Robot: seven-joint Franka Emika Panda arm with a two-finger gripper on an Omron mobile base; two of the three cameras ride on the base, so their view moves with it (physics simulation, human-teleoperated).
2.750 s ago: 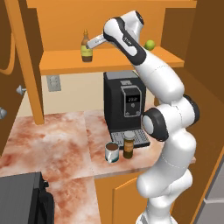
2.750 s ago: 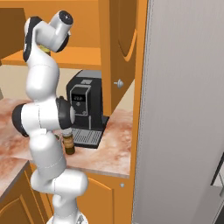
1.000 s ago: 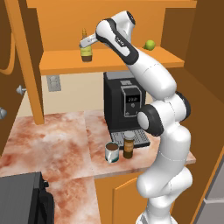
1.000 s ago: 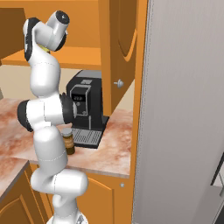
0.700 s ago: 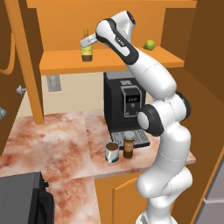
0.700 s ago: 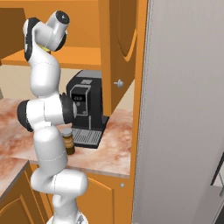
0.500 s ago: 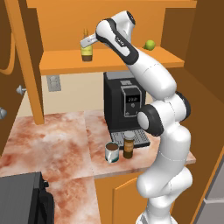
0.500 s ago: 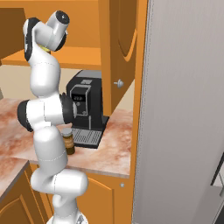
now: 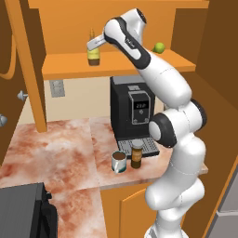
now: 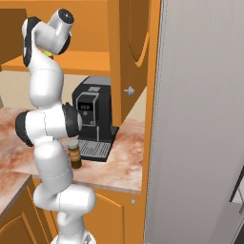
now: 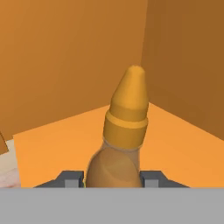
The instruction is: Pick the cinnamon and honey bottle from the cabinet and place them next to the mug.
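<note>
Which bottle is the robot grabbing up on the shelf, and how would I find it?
Look at the big orange cabinet above the black coffee machine. On its shelf, left of a little green fruit, stands the honey bottle with the gripper shut on it. It is slim and amber with a narrow neck and pointed cap, unlike the stubby cinnamon by the mug below.

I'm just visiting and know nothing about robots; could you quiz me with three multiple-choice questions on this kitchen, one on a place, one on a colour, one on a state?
1. Where is the small dark brown cylindrical jar?
A in the cabinet
B on the counter beside the pale mug
C on the coffee machine

2. What colour is the small round fruit on the orange cabinet shelf?
A green
B red
C blue

3. How is the pincer?
A wide open, empty
B closed around the slim amber bottle
C holding the mug

Answers: B, jar stands by the mug; A, fruit shows green; B, fingers flank the bottle's body.
</note>
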